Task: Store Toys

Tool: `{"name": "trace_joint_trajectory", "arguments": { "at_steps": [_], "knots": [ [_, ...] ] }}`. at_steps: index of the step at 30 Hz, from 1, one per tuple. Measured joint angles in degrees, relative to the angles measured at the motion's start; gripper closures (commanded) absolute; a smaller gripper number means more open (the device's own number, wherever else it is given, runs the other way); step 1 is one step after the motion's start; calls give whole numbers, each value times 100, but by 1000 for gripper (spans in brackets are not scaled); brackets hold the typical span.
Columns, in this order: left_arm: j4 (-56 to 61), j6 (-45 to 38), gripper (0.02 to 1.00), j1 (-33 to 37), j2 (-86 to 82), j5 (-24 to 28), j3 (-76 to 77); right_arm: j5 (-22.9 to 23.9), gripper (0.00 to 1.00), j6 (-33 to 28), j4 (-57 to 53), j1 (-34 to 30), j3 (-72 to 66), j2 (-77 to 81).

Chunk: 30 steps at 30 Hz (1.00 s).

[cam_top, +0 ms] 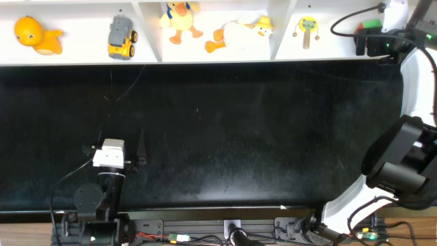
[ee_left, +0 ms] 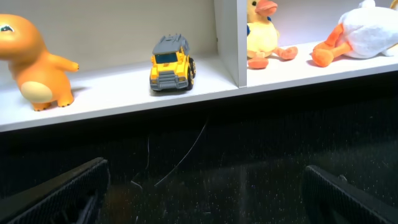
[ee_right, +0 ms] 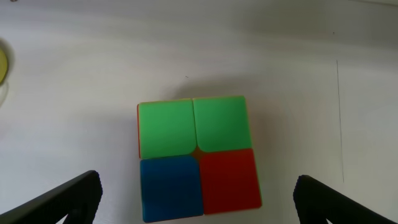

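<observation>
Right wrist view shows the colour cube (ee_right: 198, 155) lying on the white floor of the shelf (ee_right: 286, 50). The right pincer (ee_right: 196, 179) is opened wide, its fingers standing apart from the cube on both sides and touching nothing. In the top view this spot is the right end of the shelf, at about 2 o'clock, with a small yellow toy (cam_top: 308, 31) near the cube toward 9 o'clock. I judge the cube is already set down, so the step in hand is a clean retreat. The pincer should go straight back toward 6 o'clock with the fingers kept wide and no sideways swing, so that no finger pushes the cube. The left pincer (ee_left: 205, 167) is also open and holds nothing, well above the black worktop (cam_top: 239, 137) at about 9 o'clock.
</observation>
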State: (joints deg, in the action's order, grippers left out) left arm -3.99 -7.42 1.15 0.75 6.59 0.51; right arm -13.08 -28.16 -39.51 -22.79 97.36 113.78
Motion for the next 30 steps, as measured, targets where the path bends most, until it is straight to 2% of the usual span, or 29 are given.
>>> {"name": "trace_joint_trajectory", "arguments": {
  "at_steps": [12,23,30],
  "knots": [
    [0,0,23,0,0,0,0,7,5,168,-52,0,-278,-203],
    [0,0,23,0,0,0,0,129,5,203,166,2,-2260,-2076],
    [0,0,20,0,0,0,0,297,5,205,920,186,-3617,-3279]
  ]
}}
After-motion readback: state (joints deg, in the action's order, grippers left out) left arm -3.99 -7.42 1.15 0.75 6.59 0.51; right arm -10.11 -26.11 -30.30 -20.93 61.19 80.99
